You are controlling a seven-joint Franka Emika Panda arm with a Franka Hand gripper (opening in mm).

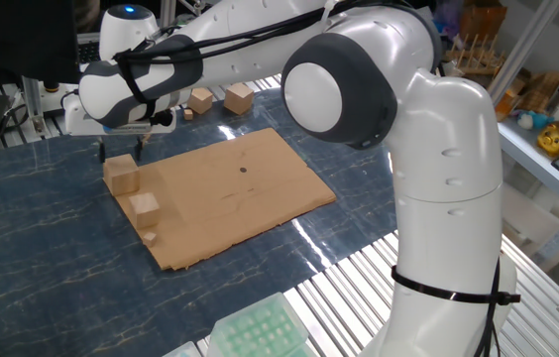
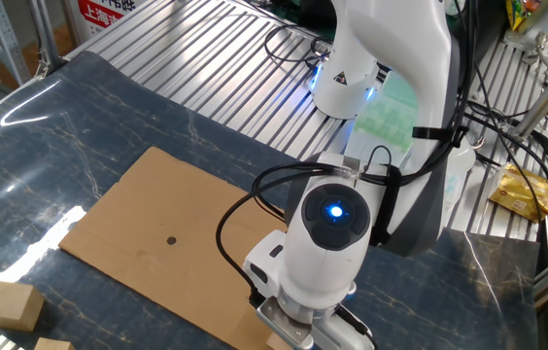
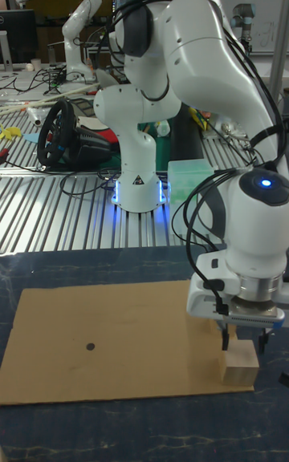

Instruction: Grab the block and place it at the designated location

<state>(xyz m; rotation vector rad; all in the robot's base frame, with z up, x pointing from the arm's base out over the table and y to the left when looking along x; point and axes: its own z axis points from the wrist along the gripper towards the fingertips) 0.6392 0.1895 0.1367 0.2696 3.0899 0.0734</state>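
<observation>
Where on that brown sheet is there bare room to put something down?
Most of the sheet is bare, all around the black dot out to its far edges. It is crowded only along one edge, where three cubes line up: the block under the end effector, mid cube, tiny cube.

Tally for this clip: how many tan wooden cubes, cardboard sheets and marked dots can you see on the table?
Cubes along the sheet's edge: 3 (the block, mid-sized cube, tiny cube)
Clear cubes off the sheet: 2 ()
Cardboard sheet: 1
Black dot: 1
Total: 7
</observation>
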